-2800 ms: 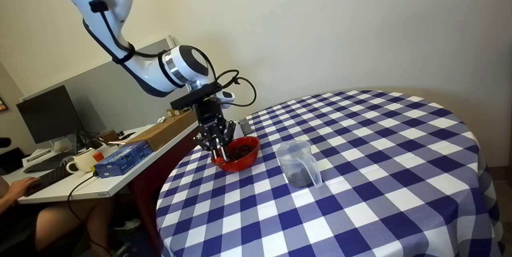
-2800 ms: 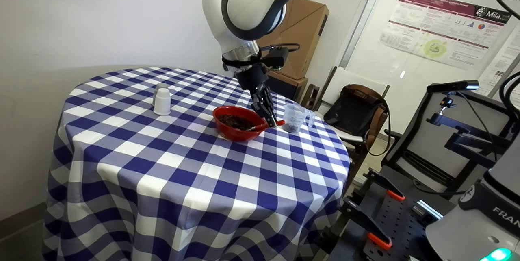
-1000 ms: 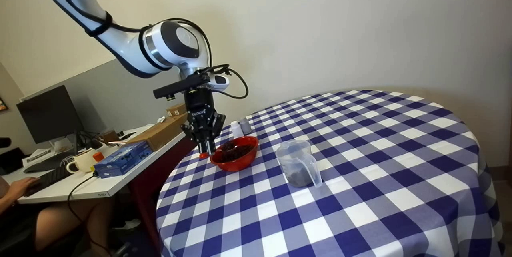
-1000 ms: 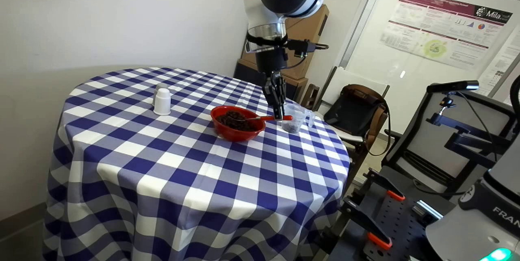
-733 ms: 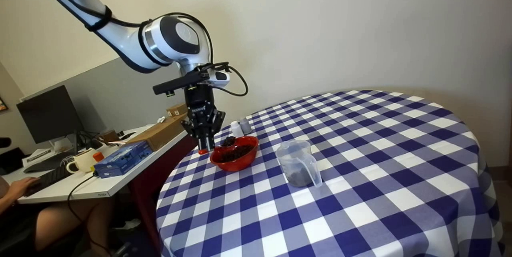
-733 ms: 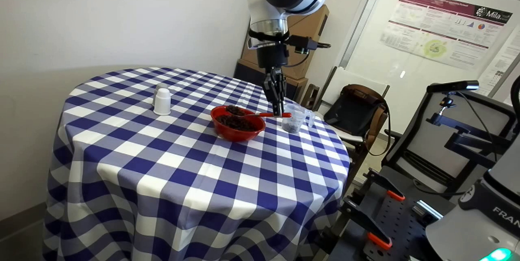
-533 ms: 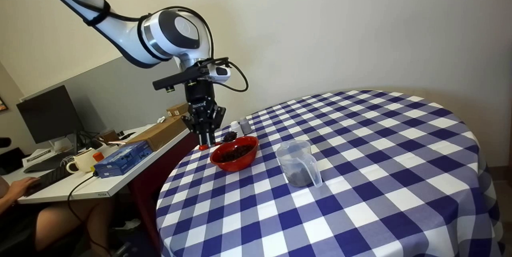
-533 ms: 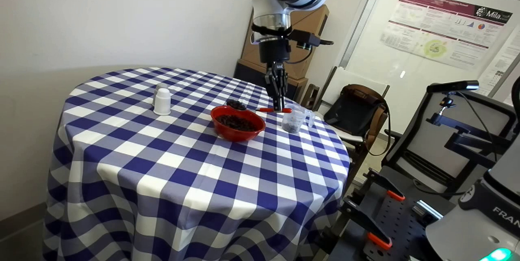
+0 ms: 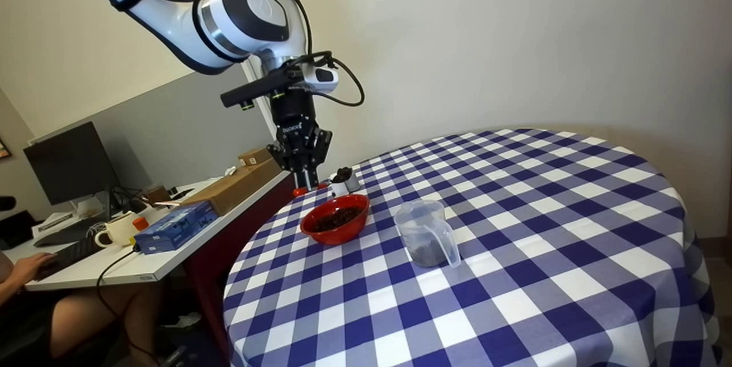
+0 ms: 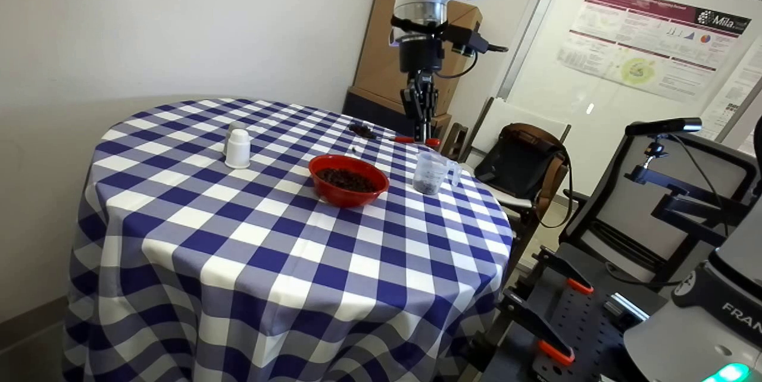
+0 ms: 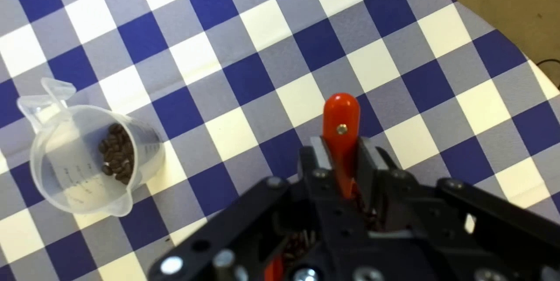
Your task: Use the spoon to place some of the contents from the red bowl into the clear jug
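My gripper (image 9: 306, 183) is shut on the red handle of the spoon (image 11: 341, 112), held roughly level above the table. The spoon's bowl carries a heap of dark contents (image 9: 343, 175), which also shows in an exterior view (image 10: 362, 131). The red bowl (image 9: 337, 237) sits below the gripper with more dark contents in it (image 10: 345, 179). The clear jug (image 9: 417, 221) stands upright on the cloth, apart from the bowl, with some dark bits in its bottom (image 11: 117, 154). In the wrist view the jug (image 11: 81, 141) is left of the gripper; the fingers mostly hide the bowl.
A white shaker (image 10: 238, 150) and a grey one (image 10: 232, 128) stand on the checked cloth. A small dark bit (image 10: 353, 149) shows near the bowl; I cannot tell if it lies or falls. A desk with a blue box (image 9: 177, 227) adjoins the table.
The spoon has come up out of the red bowl with a heap of contents. My gripper has risen and moved away from the bowl, still holding the handle. Bowl and jug stay put.
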{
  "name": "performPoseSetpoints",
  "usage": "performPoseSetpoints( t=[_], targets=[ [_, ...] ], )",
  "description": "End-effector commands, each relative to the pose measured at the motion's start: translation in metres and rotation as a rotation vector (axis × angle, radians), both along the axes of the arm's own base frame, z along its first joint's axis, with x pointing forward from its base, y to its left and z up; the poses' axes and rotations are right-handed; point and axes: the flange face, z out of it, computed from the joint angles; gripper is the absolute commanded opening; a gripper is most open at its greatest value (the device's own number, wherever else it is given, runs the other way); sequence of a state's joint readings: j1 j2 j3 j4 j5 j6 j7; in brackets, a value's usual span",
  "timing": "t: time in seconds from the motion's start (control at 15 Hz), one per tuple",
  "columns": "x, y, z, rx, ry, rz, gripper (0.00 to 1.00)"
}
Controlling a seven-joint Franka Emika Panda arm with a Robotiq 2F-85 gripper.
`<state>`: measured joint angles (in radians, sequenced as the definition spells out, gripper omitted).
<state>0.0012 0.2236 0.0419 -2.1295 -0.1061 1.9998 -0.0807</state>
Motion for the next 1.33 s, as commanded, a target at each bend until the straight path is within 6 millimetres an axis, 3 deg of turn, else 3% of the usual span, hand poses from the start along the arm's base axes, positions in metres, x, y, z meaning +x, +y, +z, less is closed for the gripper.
performPoseSetpoints(
  t=[0.0, 0.73, 1.27],
  targets=[
    [-0.014, -0.017, 0.02, 0.012, -0.034, -0.025, 0.05],
    [-0.041, -0.08, 0.045, -0.008, -0.06, -0.153, 0.05],
    [-0.06, -0.125, 0.04, -0.022, -0.038, -0.248, 0.05]
  ],
)
